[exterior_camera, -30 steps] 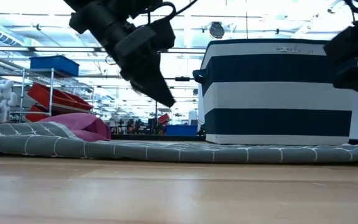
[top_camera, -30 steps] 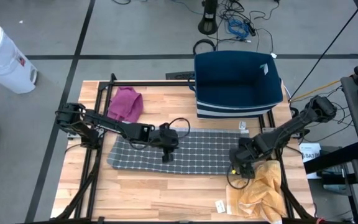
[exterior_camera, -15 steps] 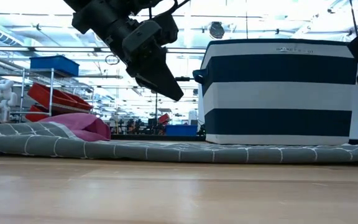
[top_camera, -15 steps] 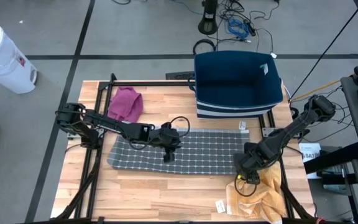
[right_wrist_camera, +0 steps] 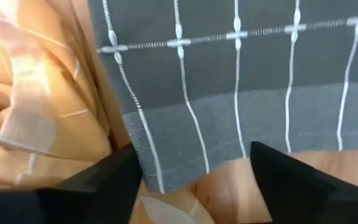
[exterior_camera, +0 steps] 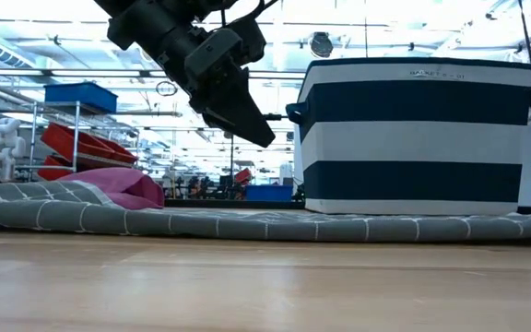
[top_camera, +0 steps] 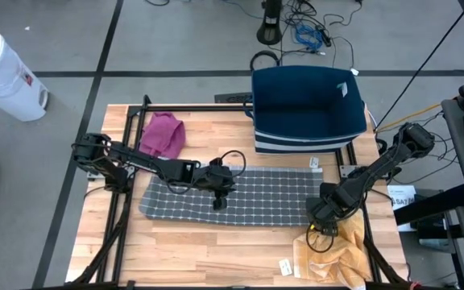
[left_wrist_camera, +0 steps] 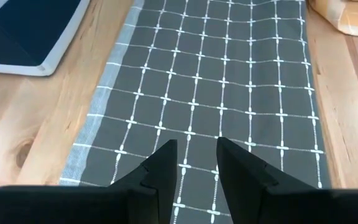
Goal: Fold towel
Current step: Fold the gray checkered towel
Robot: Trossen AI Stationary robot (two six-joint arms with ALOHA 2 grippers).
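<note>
The grey towel with a white grid [top_camera: 272, 197] lies spread flat along the table, seen edge-on in the low view [exterior_camera: 247, 224]. My left gripper [top_camera: 218, 196] hangs above its middle, clear of the cloth [exterior_camera: 247, 124]. In the left wrist view its fingers are a little apart over the towel [left_wrist_camera: 229, 81], with the gripper [left_wrist_camera: 197, 149] narrowly open. My right gripper [top_camera: 319, 216] is at the towel's right near corner, partly open. That corner [right_wrist_camera: 160, 168] shows between its fingers in the right wrist view.
A navy and white striped basket [top_camera: 308, 105] stands at the far right of the table. A pink cloth [top_camera: 163, 135] lies far left. A crumpled tan cloth [top_camera: 337, 250] lies at the near right, right beside the towel's corner [right_wrist_camera: 30, 112]. Bare wood [top_camera: 216, 250] runs along the near edge.
My right gripper has moved from over the towel's right end toward the table's right and near edges, ending at the towel's near right corner. My left gripper has risen a little above the towel's middle. The towel has stayed flat.
</note>
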